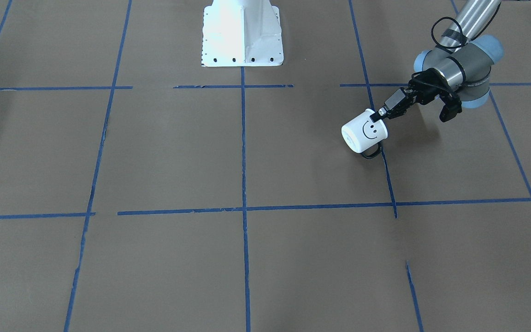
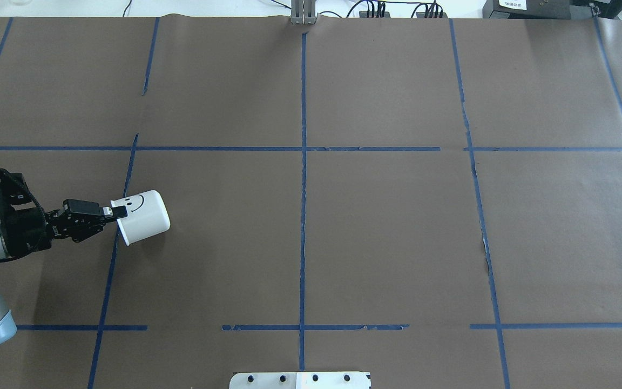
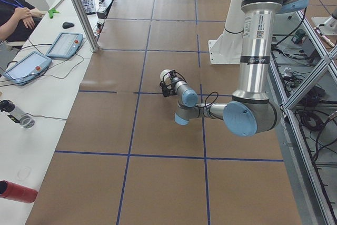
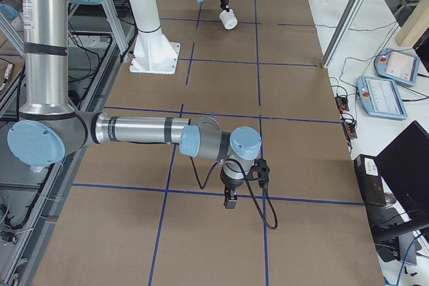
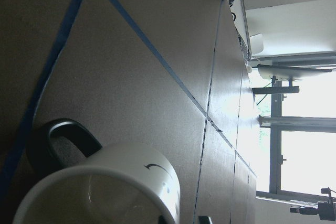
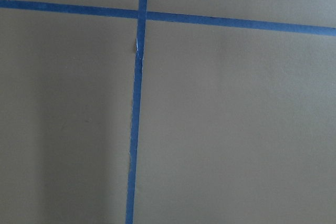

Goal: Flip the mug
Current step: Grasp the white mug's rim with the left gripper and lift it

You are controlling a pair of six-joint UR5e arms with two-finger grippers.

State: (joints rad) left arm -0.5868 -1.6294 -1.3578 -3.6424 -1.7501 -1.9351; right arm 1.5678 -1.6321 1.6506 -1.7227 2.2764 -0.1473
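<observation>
The white mug (image 1: 364,130) with a black smiley face lies tilted on its side, its base pointing away from the arm and its black handle (image 1: 370,153) hanging down toward the table. My left gripper (image 1: 378,114) is shut on its rim. The same grip shows in the overhead view, with the gripper (image 2: 116,212) at the mug (image 2: 143,216). The left wrist view looks into the open mouth of the mug (image 5: 105,187). My right gripper (image 4: 229,200) shows only in the exterior right view, low over the table. I cannot tell if it is open or shut.
Brown paper with a blue tape grid (image 2: 303,216) covers the table. The white robot base plate (image 1: 242,32) stands at the robot's side. Tablets (image 3: 63,45) and a red bottle (image 3: 16,192) lie on a side table.
</observation>
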